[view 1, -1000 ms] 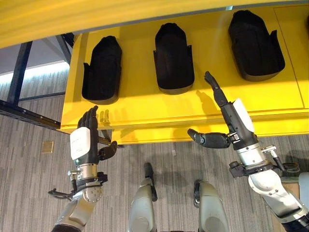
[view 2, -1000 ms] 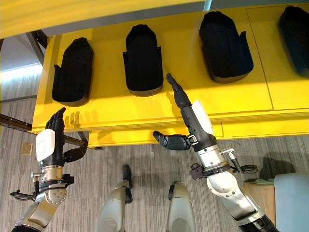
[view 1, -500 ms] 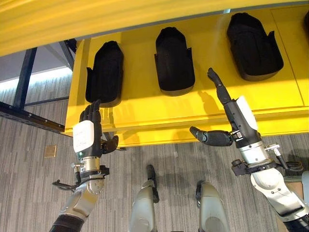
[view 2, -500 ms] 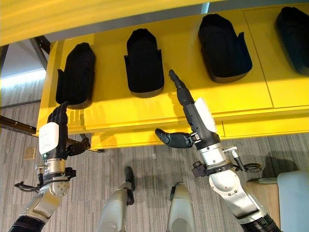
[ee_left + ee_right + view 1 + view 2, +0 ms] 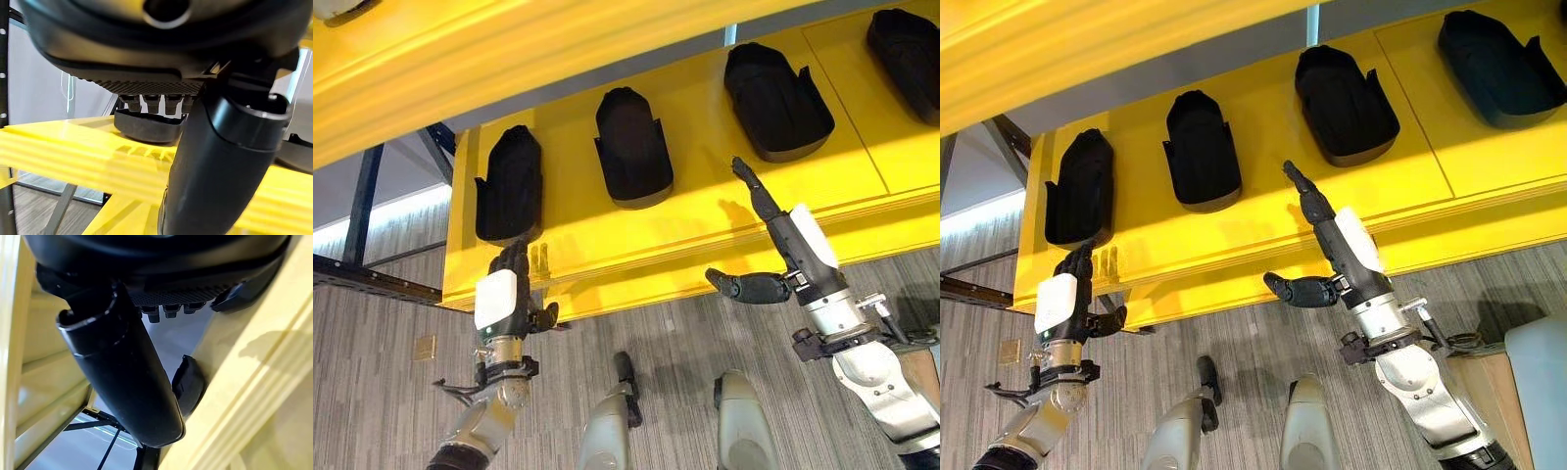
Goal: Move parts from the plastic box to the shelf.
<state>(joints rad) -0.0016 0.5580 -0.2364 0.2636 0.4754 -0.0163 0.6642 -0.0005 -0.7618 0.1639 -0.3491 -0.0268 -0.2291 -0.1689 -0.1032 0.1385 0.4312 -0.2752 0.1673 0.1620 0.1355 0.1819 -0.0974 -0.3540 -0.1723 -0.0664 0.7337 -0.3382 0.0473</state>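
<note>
Left eye view: yellow shelf (image 5: 607, 230) w/ four black moulded parts (image 5: 633, 147) in a row, matte, rounded. Left hand (image 5: 504, 294) & right hand (image 5: 781, 240) empty at shelf front edge, fingers straight, thumbs out.

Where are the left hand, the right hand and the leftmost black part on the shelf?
left hand (image 5: 499, 299): left eye view, on the white back of the hand.
right hand (image 5: 800, 247): left eye view, on its back.
leftmost black part (image 5: 509, 186): left eye view, on its top surface.
</note>
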